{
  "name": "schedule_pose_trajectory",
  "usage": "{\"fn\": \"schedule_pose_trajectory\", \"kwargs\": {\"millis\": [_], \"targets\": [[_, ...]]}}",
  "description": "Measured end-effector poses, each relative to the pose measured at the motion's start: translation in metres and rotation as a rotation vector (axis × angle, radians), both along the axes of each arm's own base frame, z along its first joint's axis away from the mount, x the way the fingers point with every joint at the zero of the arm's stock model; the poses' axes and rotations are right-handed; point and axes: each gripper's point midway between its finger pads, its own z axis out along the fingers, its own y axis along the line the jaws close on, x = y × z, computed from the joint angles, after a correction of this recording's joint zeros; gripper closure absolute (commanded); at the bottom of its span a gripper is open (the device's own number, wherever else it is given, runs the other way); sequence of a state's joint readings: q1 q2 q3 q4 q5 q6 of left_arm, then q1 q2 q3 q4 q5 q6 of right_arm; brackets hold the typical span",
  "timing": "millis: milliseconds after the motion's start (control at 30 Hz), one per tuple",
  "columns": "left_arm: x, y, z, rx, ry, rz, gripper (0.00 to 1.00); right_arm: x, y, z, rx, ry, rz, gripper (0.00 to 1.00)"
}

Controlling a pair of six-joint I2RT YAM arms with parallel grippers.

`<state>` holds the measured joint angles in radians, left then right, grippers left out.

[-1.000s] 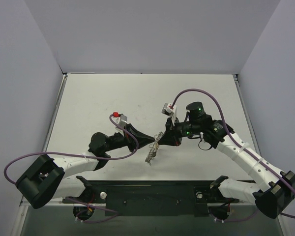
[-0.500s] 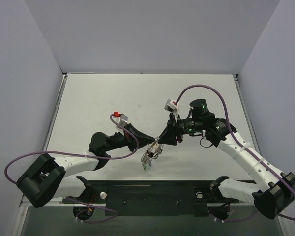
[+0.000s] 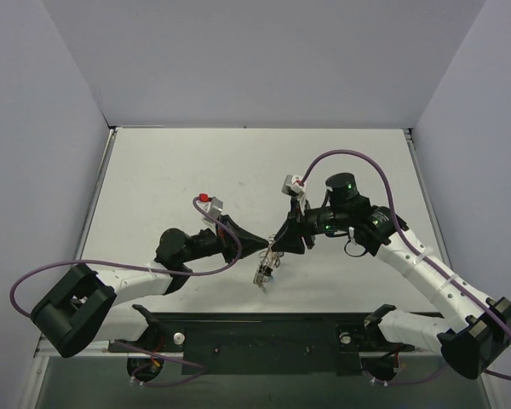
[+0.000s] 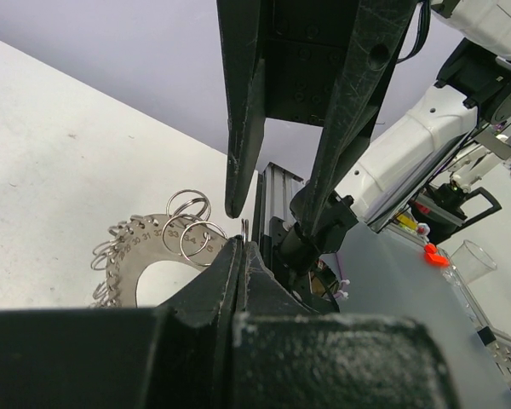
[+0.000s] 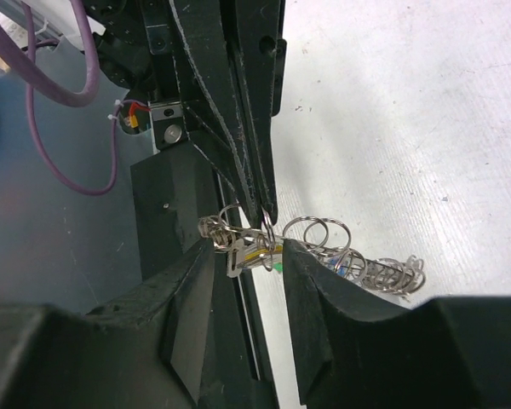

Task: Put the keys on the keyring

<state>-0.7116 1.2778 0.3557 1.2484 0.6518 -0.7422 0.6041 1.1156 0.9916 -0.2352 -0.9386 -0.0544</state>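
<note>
The keyring (image 4: 132,256) is pinched at its rim by the left claw (image 4: 241,247), pressed together, and held off the bench (image 5: 392,128). The keys (image 5: 254,253) are seen between the fingers of the spread right claw (image 5: 249,245). Light, stiff, slippery metal is judged; the plastic heads are best gripped.

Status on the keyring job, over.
Left gripper shut on the keyring. Right gripper jaws open, keys between them. Nothing else in the way.
</note>
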Motion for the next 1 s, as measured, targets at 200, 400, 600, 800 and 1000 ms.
{"fn": "schedule_pose_trajectory", "kwargs": {"millis": [200,400,600,800,1000], "targets": [[0.000,0.000,0.000,-0.001,0.005,-0.002,1.00,0.001,0.001,-0.002,-0.010,-0.006,-0.007,0.69],[0.000,0.000,0.000,-0.002,0.005,-0.002,1.00,0.000,0.005,-0.007,-0.021,0.001,0.001,0.75],[0.000,0.000,0.001,-0.003,0.003,-0.002,1.00,0.000,0.006,-0.009,-0.028,0.002,0.001,0.94],[-0.001,0.000,0.001,-0.005,0.000,-0.006,1.00,0.003,0.007,-0.010,-0.032,-0.003,-0.007,1.00],[-0.001,0.000,0.001,-0.004,0.002,-0.006,0.95,0.003,0.006,-0.012,-0.039,0.003,-0.010,1.00]]}}
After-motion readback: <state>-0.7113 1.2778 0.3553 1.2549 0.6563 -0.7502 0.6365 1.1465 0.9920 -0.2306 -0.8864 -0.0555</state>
